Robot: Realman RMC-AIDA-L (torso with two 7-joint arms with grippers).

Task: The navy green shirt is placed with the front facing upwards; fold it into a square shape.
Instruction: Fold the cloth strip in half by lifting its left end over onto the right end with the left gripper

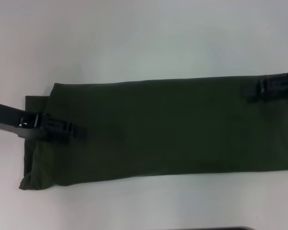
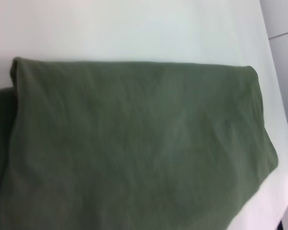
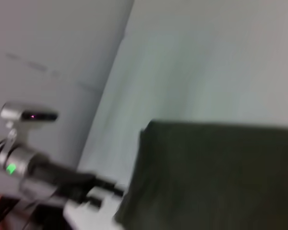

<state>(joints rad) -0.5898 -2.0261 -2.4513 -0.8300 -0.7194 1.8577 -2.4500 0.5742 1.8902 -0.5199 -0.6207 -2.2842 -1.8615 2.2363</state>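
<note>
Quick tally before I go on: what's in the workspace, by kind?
Shirt: 1, dark green, folded into a long band
Table: 1, white
Grippers: 2, left gripper and right gripper, both over the shirt
Total: 4

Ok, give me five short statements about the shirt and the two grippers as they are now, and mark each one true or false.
1. The navy green shirt lies as a long band across the table. True.
2. Pale chest lettering shows on top. False: only plain dark green cloth shows.
3. The left gripper is over the shirt's left end. True.
4. The right gripper hangs over bare table, clear of the shirt. False: it is over the shirt near the band's far edge at the right end.
5. The shirt is already a square. False: it is far longer than wide.
</note>
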